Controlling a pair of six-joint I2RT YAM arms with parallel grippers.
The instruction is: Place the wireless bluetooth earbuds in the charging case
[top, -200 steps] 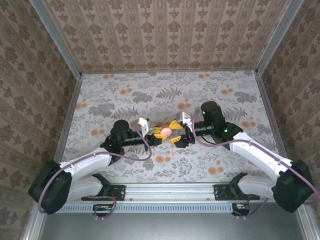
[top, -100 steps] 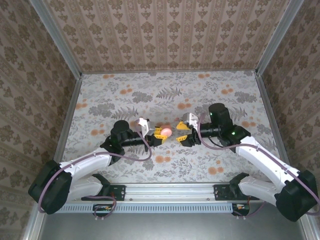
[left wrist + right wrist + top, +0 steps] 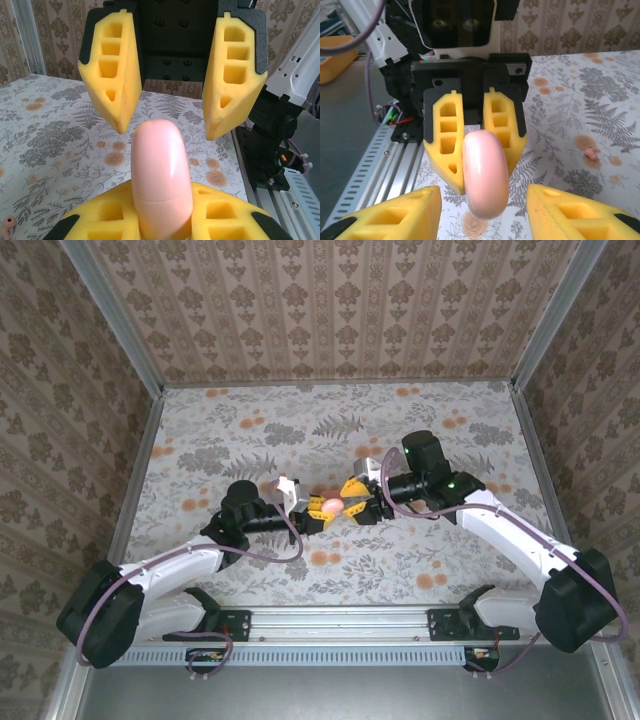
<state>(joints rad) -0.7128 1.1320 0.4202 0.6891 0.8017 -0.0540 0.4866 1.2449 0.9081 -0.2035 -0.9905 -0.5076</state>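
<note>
Coral-pink glossy plastic charging case [image 3: 161, 175]: clamped in left gripper [image 3: 318, 508], presented end-on to right gripper [image 3: 167, 130].
Long axis runs gripper to gripper above floral bench [image 3: 250, 430]. Free rounded end sits between right gripper's parted yellow fingers [image 3: 235, 85], touching neither. Tiny coral-pink earbud [image 3: 591, 152] lies on bench, well aside.
</note>
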